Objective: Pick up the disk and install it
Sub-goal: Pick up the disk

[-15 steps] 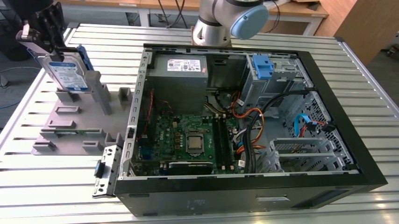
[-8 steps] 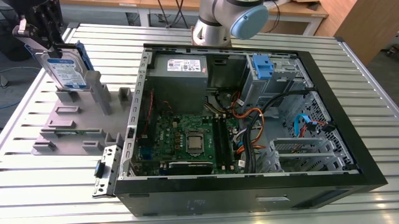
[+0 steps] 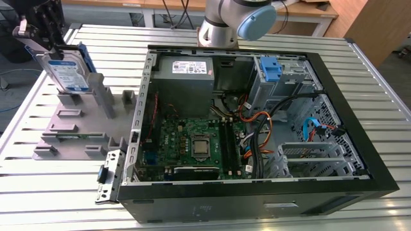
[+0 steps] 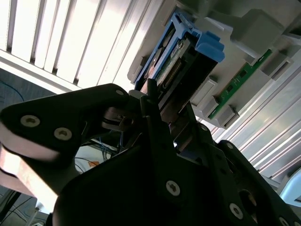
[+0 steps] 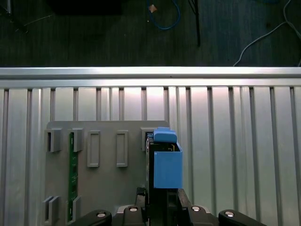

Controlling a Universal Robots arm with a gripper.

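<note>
- While the gripper [image 3: 53, 48] hung in the upper corner at the exterior view's left, its fingers [image 4: 149, 101] were clamped on the disk [image 3: 67, 73], one on each flat side.
- Disk stood upright on edge, at the far end of the grey fixture [image 3: 70, 130] on the slatted table [image 3: 57, 197], well apart from the open computer case [image 3: 378, 159]. Couldn't tell if its lower edge was clear of the fixture slots.
- Print: disk face carried a white-and-blue label, text too small to read. The power supply [image 3: 186, 67] in the case had a white label, also unreadable.
- Arm pose: the arm base [image 3: 224, 24] stood behind the case at top centre. The wrist pointed down at the fixture.
- Exterior view showed the case's inside: motherboard [image 3: 192, 144], cabling and a bare blue bracket [image 3: 271, 70] in the drive bay.
- First wrist view looked straight down along the disk [image 5: 167, 165], so the blue caddy edge showed, with a green circuit board [image 5: 73, 174] slotted in the fixture [image 5: 108, 188].
- Second wrist view looked along the fingers and showed the disk's connector end [image 4: 176, 70] inside the blue frame.
</note>
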